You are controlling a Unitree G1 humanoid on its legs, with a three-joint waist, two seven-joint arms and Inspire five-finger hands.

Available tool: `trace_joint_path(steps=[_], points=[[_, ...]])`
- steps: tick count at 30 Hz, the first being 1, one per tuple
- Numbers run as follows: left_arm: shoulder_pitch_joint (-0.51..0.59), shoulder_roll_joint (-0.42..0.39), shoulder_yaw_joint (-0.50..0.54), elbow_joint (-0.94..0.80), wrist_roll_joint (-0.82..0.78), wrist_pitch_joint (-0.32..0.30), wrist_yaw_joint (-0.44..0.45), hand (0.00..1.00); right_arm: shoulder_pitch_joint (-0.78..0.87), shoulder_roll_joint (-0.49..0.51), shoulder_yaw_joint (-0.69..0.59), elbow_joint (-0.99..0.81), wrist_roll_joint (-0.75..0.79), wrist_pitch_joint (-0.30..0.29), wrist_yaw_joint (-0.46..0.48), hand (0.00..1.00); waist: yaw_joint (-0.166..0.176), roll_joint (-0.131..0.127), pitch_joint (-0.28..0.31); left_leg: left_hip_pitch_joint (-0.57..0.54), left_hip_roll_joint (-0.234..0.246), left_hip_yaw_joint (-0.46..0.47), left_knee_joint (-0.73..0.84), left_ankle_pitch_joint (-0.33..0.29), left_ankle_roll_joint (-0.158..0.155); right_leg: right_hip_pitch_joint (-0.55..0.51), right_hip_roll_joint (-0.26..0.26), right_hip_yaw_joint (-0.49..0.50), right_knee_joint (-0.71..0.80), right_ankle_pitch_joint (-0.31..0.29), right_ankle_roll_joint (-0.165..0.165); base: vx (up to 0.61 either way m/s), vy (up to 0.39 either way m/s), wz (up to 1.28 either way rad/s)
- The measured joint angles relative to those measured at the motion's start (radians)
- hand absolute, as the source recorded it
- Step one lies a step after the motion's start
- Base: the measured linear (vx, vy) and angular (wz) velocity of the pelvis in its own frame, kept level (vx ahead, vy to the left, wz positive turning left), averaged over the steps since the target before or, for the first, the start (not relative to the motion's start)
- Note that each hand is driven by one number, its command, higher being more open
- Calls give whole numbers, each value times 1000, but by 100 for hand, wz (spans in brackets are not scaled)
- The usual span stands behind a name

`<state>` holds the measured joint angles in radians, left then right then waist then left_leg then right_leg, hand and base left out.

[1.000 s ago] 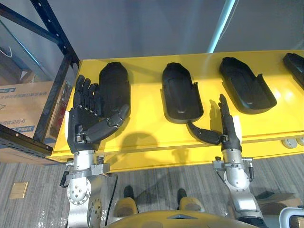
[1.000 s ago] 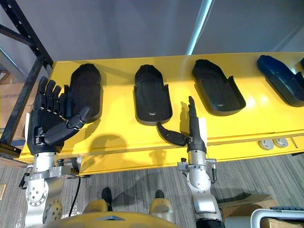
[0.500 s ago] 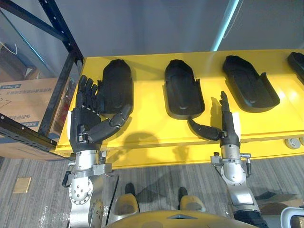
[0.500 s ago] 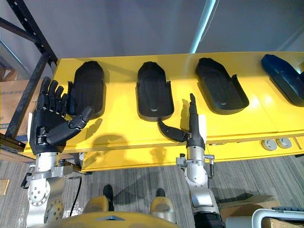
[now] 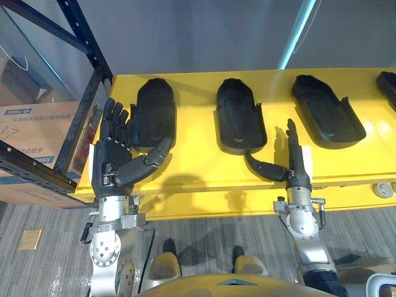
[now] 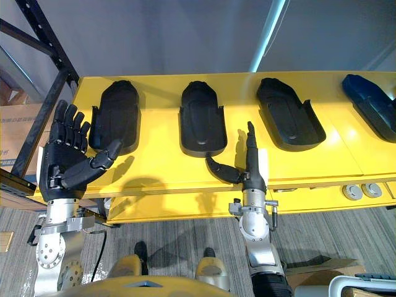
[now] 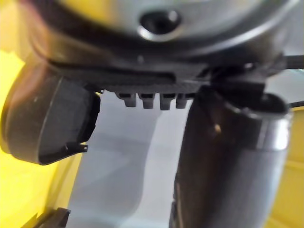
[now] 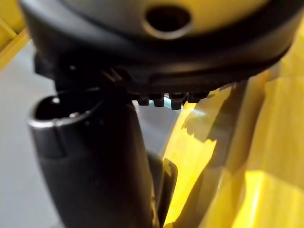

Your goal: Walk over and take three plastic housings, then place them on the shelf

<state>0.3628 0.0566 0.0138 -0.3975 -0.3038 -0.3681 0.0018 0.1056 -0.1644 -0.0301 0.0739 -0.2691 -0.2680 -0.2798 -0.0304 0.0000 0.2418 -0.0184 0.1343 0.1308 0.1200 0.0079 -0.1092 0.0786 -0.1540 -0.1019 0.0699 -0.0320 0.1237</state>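
Left hand [image 5: 114, 162], fingers spread, beside the leftmost housing [image 5: 154, 111] on the yellow tabletop [image 5: 198, 158]. Right hand [image 5: 297, 168], fingers straight, near the middle housing [image 5: 240, 117]. Printed cardboard box [image 5: 34, 124] at left.

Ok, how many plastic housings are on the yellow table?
4. The left housing beside the left hand, the middle housing beyond the right hand, the right housing past it, and a bluish housing at the table's right end, cut off; more may be hidden.

Bright, even light falls from above. The table [image 5: 204, 162] shows soft glare toward its right; the housings [image 5: 240, 117] carry a dull sheen.
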Motion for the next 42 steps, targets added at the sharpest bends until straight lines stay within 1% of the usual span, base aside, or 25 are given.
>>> trace_joint_path(steps=[9, 11, 14, 16, 18, 19, 20, 22, 24, 27, 28, 29, 32, 34, 37, 38, 39, 41, 42], points=[[0, 0, 1, 9, -1, 0, -7, 100, -3, 0, 2, 7, -1, -1, -13, 100, 2, 0, 1, 2, 0, 0, 0, 0, 0, 2, 0, 0, -3, -1, -1, 0, 0, 0], [0, 0, 1, 9, 0, 0, -9, 100, 8, 3, 2, -8, -1, -2, -13, 100, 1, 0, 1, 3, 0, 1, -2, 0, 0, 2, 0, 0, -4, -1, -1, 0, 0, 0], [3, -1, 4, 9, 2, -1, -4, 100, 65, 15, 2, -73, -1, -8, -12, 100, 1, 0, 0, 4, 0, 1, -5, -2, -1, 5, 0, -1, -11, 0, -1, 0, 0, 0], [5, -1, 11, 9, 51, -2, 20, 100, 117, 24, 0, -129, -1, -36, -13, 100, 0, 0, 0, 9, 0, 4, -8, -5, -1, 11, 0, 0, -19, 0, 0, 16, -1, -1], [5, -1, 25, 8, 112, -4, 56, 100, 161, 30, -1, -187, -2, -82, -19, 100, -3, 0, -1, 14, -1, 8, -20, -3, -2, 11, 0, 1, -21, 0, 0, 35, -5, -3], [5, -1, 29, 8, 163, -4, 95, 100, 178, 38, -2, -217, -3, -102, -38, 100, -5, 0, -1, 18, -1, 10, -24, -3, -2, 12, 0, 2, -21, 0, 0, 33, -5, -4], [5, -2, 33, 9, 187, -4, 111, 100, 185, 45, -5, -229, -3, -113, -49, 100, -5, 0, -1, 22, -1, 11, -27, -3, -2, 13, 0, 3, -21, 0, 0, 32, -5, -5], [5, -2, 49, 8, 282, -3, 168, 100, 194, 62, -26, -252, -3, -143, -103, 100, -5, -2, -7, 29, -2, 13, -38, -1, -3, 16, 0, 4, -22, 0, 0, 0, 0, 0], [7, -1, 66, 8, 328, -3, 192, 100, 195, 63, -45, -253, 0, -155, -133, 100, -4, -4, -9, 30, -2, 13, -40, -1, -3, 22, 0, 3, -22, 0, 0, 0, 0, 0], [27, -2, 89, 8, 397, 3, 235, 100, 207, 73, -67, -259, 1, -162, -152, 100, -4, -4, -14, 44, -3, 14, -52, 2, -3, 30, -1, 3, -22, 0, 0, 0, 0, 0], [43, -2, 96, 8, 446, 7, 259, 100, 226, 85, -71, -274, 1, -165, -161, 100, -3, -1, -26, 45, -4, 14, -66, 10, -4, 28, -1, 1, -24, -1, -1, -7, -13, 6], [50, -1, 105, 8, 500, 16, 281, 100, 240, 92, -74, -283, 0, -183, -169, 100, -3, 1, -32, 46, -5, 11, -76, 17, -3, 27, -1, -4, -25, -1, -1, -7, -13, 8], [65, -1, 120, 8, 558, 26, 318, 100, 242, 90, -78, -286, 0, -221, -172, 100, -4, 10, -42, 46, -7, 7, -105, 33, 1, 19, 0, -11, -31, -1, 0, -36, -13, 9], [72, -1, 123, 8, 591, 30, 336, 100, 244, 89, -76, -286, 0, -250, -179, 100, -3, 24, -53, 45, -11, -6, -142, 56, -2, 11, -1, -28, -37, -2, -2, -41, -14, 22], [73, -1, 123, 9, 590, 29, 335, 100, 243, 78, -67, -286, 0, -255, -172, 100, 1, 39, -62, 43, -14, -26, -178, 84, -1, 7, 0, -50, -39, -5, -6, -15, -11, 23], [73, -1, 124, 9, 589, 28, 333, 100, 242, 73, -62, -286, -1, -255, -170, 100, 1, 41, -63, 41, -15, -30, -181, 85, -2, 7, -1, -54, -40, -5, -6, -2, -3, 17], [74, -1, 127, 9, 581, 22, 320, 100, 239, 56, -46, -286, -2, -255, -168, 100, 2, 43, -64, 37, -16, -34, -184, 93, -1, 4, -1, -58, -40, -5, -6, -1, 0, 14], [72, 2, 133, 8, 545, 11, 260, 100, 229, 37, -31, -286, -13, -255, -166, 100, 3, 45, -66, 26, -17, -42, -192, 101, -4, -7, 0, -63, -40, -4, -5, 0, 0, 12], [72, 2, 136, 9, 541, 9, 229, 100, 223, 32, -30, -286, -28, -255, -165, 100, 3, 46, -65, 24, -18, -43, -200, 110, 1, -11, 0, -63, -39, -2, -2, 10, 0, 7]])
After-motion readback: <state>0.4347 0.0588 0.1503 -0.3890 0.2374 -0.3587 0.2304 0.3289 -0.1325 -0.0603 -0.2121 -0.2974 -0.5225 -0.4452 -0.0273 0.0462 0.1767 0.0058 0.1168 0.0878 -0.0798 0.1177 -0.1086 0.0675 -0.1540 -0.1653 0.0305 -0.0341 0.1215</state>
